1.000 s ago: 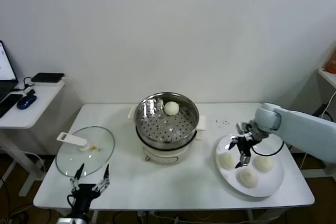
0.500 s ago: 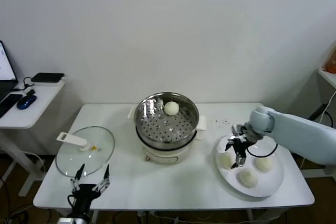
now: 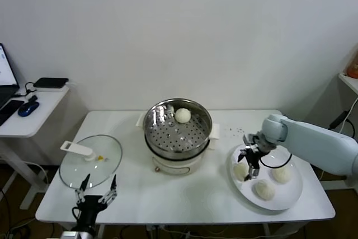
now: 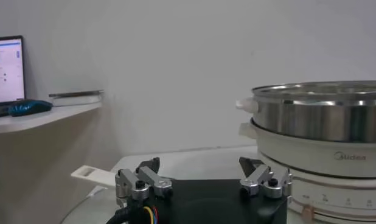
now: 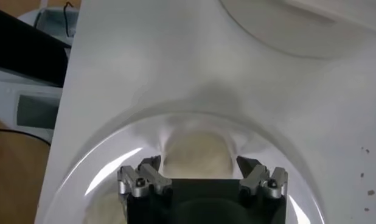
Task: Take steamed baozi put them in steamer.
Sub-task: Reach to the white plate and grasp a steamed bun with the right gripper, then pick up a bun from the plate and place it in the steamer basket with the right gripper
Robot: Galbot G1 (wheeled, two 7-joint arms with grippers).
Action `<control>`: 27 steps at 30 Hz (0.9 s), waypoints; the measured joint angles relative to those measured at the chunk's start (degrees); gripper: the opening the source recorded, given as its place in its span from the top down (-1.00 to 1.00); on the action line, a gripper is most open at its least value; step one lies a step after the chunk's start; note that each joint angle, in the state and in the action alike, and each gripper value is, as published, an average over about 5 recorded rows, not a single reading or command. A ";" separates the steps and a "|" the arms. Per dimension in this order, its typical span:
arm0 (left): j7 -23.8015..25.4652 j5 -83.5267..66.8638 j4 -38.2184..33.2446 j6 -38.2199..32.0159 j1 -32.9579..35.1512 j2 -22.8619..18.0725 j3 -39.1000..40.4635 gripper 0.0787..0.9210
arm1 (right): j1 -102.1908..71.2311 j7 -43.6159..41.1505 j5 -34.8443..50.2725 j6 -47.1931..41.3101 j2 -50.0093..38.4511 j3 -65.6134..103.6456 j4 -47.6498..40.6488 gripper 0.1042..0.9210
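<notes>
"Midea" on steamer (image 4: pixel 334 149) base

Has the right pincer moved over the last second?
Yes. The right pincer has shifted toward the steamer, now over the plate's nearest bun.

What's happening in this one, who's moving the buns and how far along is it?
The robot is loading baozi into the steamer. One bun already sits on its perforated tray; three more wait on the white plate at the right. The right gripper hangs open just above the plate's leftmost bun, fingers either side, not gripping it yet. The left gripper sits idle and open at the table's front edge, near the glass lid.
</notes>
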 measured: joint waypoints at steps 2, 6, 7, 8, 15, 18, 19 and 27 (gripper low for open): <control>0.00 -0.01 0.03 0.00 -0.01 0.00 0.00 -0.77 | -0.11 -0.12 -0.15 0.00 -0.05 0.02 -0.12 -0.70; 0.00 -0.03 0.04 0.02 -0.07 0.00 0.00 -0.77 | -0.39 -0.25 -0.45 0.02 0.00 0.25 -0.46 -0.47; 0.00 -0.03 0.04 0.03 -0.09 -0.01 0.01 -0.77 | -0.46 -0.26 -0.51 0.03 0.03 0.33 -0.52 -0.43; 0.00 -0.03 0.04 0.04 -0.09 -0.02 0.02 -0.77 | -0.51 -0.26 -0.56 0.04 0.07 0.41 -0.58 -0.39; 0.00 -0.04 -0.05 0.10 -0.07 -0.10 0.07 -0.77 | -0.54 -0.32 -0.68 0.14 0.12 0.89 -0.80 -0.35; -0.01 -0.06 -0.05 0.10 -0.05 -0.11 0.06 -0.77 | -0.25 -0.36 -0.47 0.17 -0.12 0.90 -0.57 -0.34; -0.01 -0.07 -0.05 0.10 -0.05 -0.12 0.06 -0.77 | -0.07 -0.38 -0.35 0.16 -0.25 0.86 -0.44 -0.34; -0.03 -0.09 -0.22 0.10 -0.20 -0.14 0.24 -0.77 | 3.67 -0.95 2.14 -0.33 -1.91 -0.83 1.38 -0.34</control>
